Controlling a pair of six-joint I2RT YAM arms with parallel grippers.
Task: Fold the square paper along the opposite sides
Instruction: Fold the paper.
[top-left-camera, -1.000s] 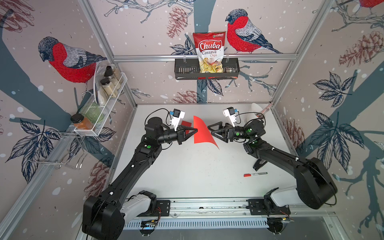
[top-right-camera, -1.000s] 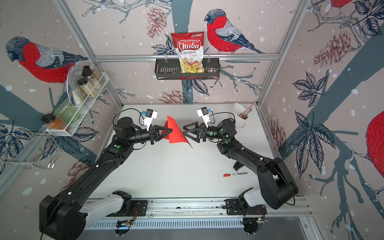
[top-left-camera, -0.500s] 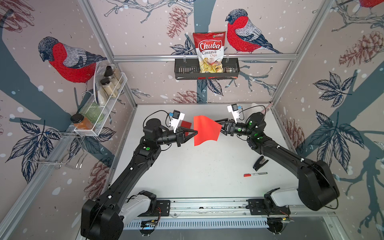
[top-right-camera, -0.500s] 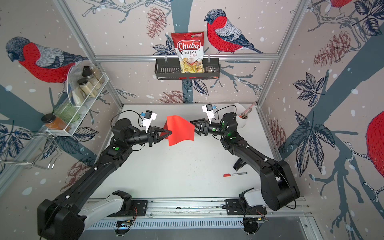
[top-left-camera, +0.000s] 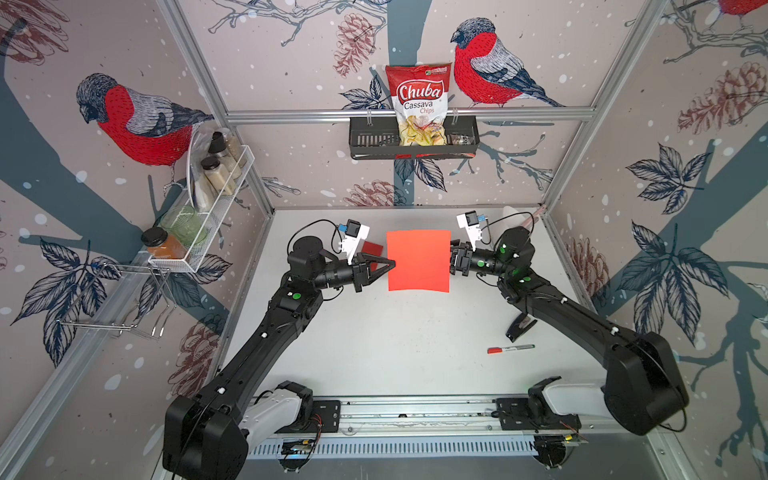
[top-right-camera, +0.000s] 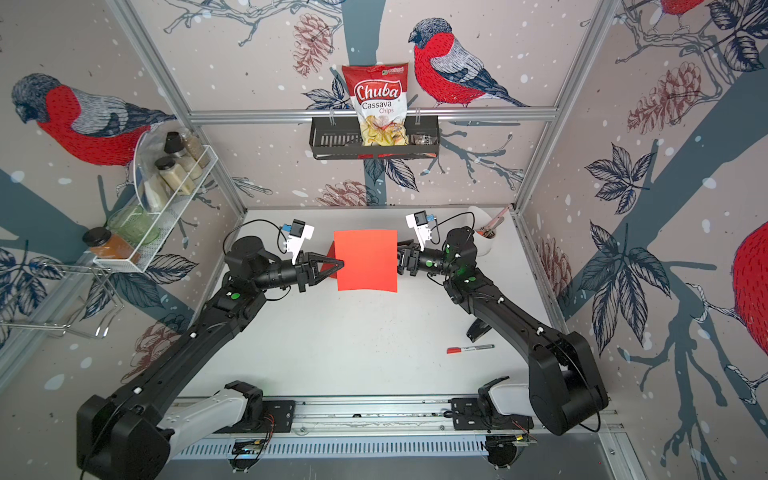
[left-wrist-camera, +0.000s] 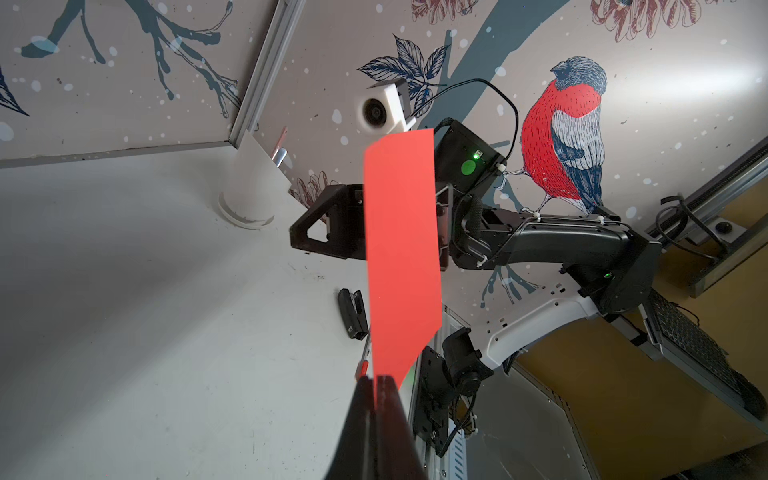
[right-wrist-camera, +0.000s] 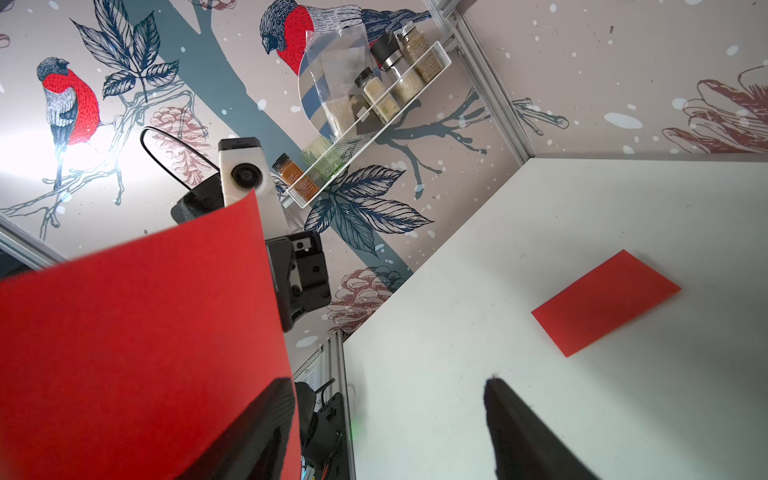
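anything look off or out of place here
Nothing spilled or damaged. The red paper hangs in mid-air, slightly bowed, pinched only by the left gripper at one edge; the right gripper stands open at the opposite edge, not clamping it. A second, smaller red sheet lies on the table near the left gripper.

White bench (top-left-camera: 395, 332), matte, faintly scuffed. Close beside the left claw (top-left-camera: 390, 266), on its far-wall side: a folded red paper sheet (top-left-camera: 372, 248), flat on the surface. Well back from the right claw (top-left-camera: 452, 261), toward that arm's base: a black stapler (top-left-camera: 521, 326), then, near it but apart, a red-capped marker (top-left-camera: 510, 349). Behind the right claw, in the far corner: a white cup (top-right-camera: 488, 243) with tools inside.
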